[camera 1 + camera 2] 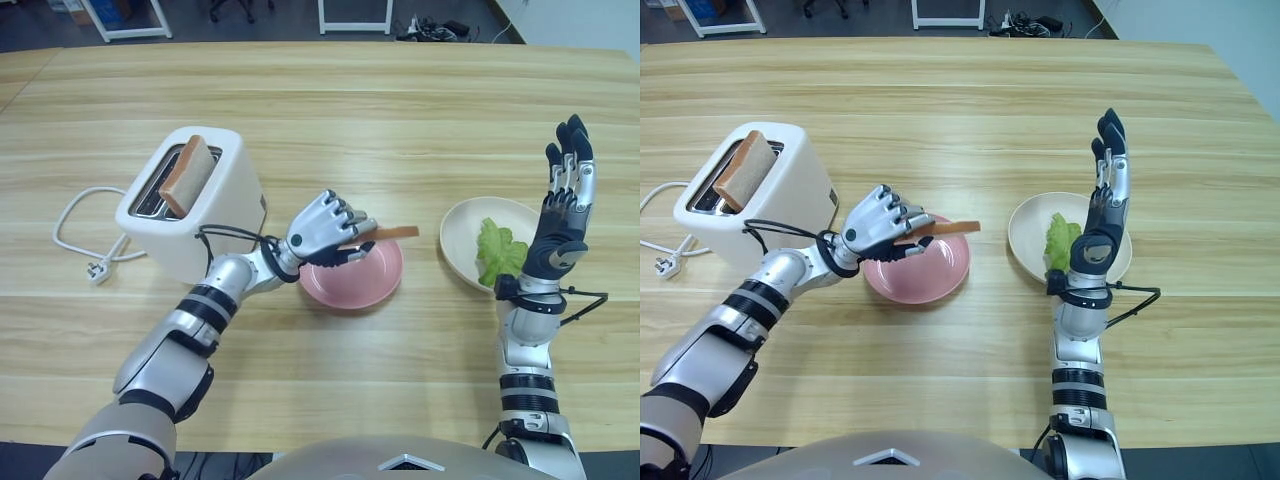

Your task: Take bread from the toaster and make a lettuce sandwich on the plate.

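The left robot hand [325, 232] was curled around one end of a slice of bread [398, 232] and held it on edge above the pink plate [375, 285]. The free end of the slice reached past the far right rim. The right robot hand [562, 205] stood upright with its fingers stretched out and held nothing. It was just beside the cream dish [462, 225], where the lettuce leaf [497, 250] lay. A second slice [188, 175] stood tilted in a slot of the white toaster [215, 215], on the left of the worktop [400, 120].

I judge that the step in hand was to lay this first slice on the plate. To do it well, the robot hand should draw the slice back toward the middle of the plate, turn and lower it until it lies flat, and only then loosen the fingers. If it let go where it was, the overhanging end could tip the slice off the rim. The fingers should leave sideways, so as not to drag the bread.

The back of the left robot hand covered the gripped end of the slice and part of the plate, so I could not tell how firmly the bread was held, or whether it touched the plate. The other toaster slot was too dark to judge.
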### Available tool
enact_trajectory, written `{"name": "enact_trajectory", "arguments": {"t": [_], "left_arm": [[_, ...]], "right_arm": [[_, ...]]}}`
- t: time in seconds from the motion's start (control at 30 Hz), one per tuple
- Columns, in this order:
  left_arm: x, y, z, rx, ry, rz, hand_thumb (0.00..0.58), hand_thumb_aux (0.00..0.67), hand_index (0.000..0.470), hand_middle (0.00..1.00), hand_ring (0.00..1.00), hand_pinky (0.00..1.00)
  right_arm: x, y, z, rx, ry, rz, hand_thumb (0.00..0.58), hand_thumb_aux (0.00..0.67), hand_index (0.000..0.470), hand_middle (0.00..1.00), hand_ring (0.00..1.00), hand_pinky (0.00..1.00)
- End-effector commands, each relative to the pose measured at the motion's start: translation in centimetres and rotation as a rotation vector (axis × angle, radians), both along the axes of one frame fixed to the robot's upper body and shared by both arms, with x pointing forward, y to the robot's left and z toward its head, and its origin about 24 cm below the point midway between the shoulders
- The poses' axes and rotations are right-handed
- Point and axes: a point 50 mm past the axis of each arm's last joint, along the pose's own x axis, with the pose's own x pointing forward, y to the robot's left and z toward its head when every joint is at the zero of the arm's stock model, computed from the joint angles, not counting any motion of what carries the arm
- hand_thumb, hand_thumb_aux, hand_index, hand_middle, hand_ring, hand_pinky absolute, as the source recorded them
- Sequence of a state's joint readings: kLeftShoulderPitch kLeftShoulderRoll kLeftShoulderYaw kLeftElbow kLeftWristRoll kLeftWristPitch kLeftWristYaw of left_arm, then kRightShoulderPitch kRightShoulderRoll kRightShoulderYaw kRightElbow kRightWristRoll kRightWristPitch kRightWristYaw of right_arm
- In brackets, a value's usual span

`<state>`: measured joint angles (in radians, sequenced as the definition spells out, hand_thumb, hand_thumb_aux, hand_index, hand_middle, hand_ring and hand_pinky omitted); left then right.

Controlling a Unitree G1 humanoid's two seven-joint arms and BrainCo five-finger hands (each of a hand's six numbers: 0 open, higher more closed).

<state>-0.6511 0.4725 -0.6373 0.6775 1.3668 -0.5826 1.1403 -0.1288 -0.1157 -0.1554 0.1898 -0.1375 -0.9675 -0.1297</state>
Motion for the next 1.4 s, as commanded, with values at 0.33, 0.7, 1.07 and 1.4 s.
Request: {"name": "enact_trajectory", "arguments": {"t": [0.33,0.7,1.07,1.4], "left_arm": [[-0.8,1.5,-2.8,0.188,-0.165,-0.058,0.58,0.67,0.47,1.0,1.0,1.0],[-1.5,2.4,-2.0,0.162,-0.075,-0.058,0.0,0.0,0.0,0.0,0.0,0.0],[-1.2,2.5,0.0,0.021,-0.049,0.03,0.0,0.0,0.0,0.0,0.0,0.0],[-4.8,2.7,-1.8,0.196,0.255,-0.142,0.0,0.0,0.0,0.0,0.0,0.0]], "right_arm": [[-0.7,-0.2,0.0,-0.009,0.001,0.001,0.0,0.0,0.0,0.0,0.0,0.0],[-1.4,-0.5,0.1,-0.018,0.005,-0.016,0.0,0.0,0.0,0.0,0.0,0.0],[-1.8,-1.3,0.1,-0.038,0.015,-0.039,0.0,0.0,0.0,0.0,0.0,0.0],[-1.6,-1.5,-0.1,-0.057,0.035,-0.037,0.0,0.0,0.0,0.0,0.0,0.0]]}}
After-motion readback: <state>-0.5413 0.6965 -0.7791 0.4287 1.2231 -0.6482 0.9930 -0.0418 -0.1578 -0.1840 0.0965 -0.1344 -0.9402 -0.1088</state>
